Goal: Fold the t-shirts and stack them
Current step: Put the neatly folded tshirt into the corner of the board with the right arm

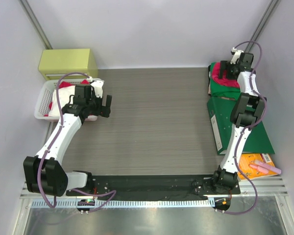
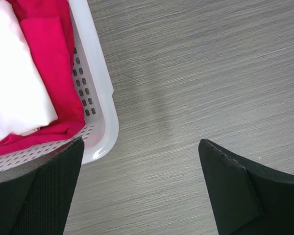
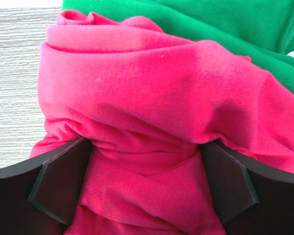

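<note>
Beneath right claw (image 3: 144,183), red t-shirt (image 3: 152,88) partly hides green t-shirt (image 3: 225,24).

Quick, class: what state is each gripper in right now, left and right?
Left gripper: open, empty.
Right gripper: open, jaws straddling the pinkish-red t-shirt, not yet clamped.

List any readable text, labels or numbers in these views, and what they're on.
No legible text in any view.
Orange flat pack at near right: print, if any, too blurred to read.
Flat dark-green folder: pale specks along its left edge, too small to read.
</note>
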You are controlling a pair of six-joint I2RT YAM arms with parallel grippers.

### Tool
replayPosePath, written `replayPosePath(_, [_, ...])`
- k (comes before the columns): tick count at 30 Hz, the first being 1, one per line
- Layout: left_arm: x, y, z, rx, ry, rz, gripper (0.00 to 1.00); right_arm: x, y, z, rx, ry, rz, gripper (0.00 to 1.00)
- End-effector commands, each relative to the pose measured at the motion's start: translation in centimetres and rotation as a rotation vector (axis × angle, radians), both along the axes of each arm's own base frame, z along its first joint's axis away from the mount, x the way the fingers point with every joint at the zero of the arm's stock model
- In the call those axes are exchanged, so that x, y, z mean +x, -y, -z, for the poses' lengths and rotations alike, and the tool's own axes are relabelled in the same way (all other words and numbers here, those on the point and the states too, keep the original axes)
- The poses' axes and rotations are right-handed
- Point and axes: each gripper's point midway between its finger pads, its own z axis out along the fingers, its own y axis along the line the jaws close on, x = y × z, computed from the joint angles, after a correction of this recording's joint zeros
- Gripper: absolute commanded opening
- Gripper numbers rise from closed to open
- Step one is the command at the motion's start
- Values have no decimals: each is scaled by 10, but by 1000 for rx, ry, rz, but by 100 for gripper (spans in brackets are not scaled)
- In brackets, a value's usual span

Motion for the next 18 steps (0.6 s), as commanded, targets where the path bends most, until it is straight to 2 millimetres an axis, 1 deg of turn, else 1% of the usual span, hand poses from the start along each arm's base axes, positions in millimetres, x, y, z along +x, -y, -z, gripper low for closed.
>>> replayPosePath(1, [6, -2, -20, 4, 72, 1, 100, -61, -65, 89, 91, -335, -88, 100])
replayPosePath(4, [6, -3, -21, 4, 73, 0, 100, -59, -69, 86, 91, -321, -94, 100])
replayPosePath(7, [6, -3, -20, 5, 72, -1, 100, -58, -66, 84, 72, -320, -89, 100])
replayPosePath(9, [6, -3, -20, 4, 72, 0, 100, -58, -62, 79, 52, -314, -81, 100])
replayPosePath(10, [6, -3, -21, 3, 75, -1, 100, -55, -62, 73, 43, -294, -80, 100])
replayPosePath(13, [7, -3, -19, 2, 68, -2, 100, -42, -54, 31, -1, -197, -52, 100])
replayPosePath(14, [8, -2, -20, -1, 71, -1, 100, -32, -50, 7, -18, -135, -43, 100])
replayPosePath(15, [9, -2, -21, -2, 71, 0, 100, -26, -47, -22, -25, -81, -24, 100])
replayPosePath(16, [9, -1, -21, -3, 69, -1, 100, -22, -47, -43, -32, -44, -21, 100])
replayPosePath(17, [9, -1, -22, -7, 71, 1, 100, -22, -49, -61, -35, -29, -19, 100])
replayPosePath(18, [10, -1, -23, -5, 72, 2, 100, -16, -48, -109, -50, 60, -13, 100])
